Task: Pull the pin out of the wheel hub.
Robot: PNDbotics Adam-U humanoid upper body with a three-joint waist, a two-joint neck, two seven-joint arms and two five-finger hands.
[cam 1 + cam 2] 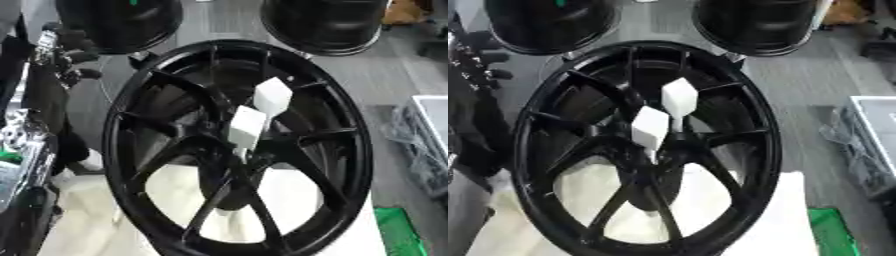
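behind the wheel hub (236, 150) stand two more black wheels (118, 22).

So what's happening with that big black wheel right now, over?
Left robot hand up beside the wheel rim, fingers open, holding nothing. Right robot hand out of sight. Two white pins standing at the hub, untouched. Nothing blocking them.

Count before me: one black wheel hub (236, 150) in front, two white pins (272, 96) (247, 128) in it, two more black wheels (122, 22) (325, 25) behind.
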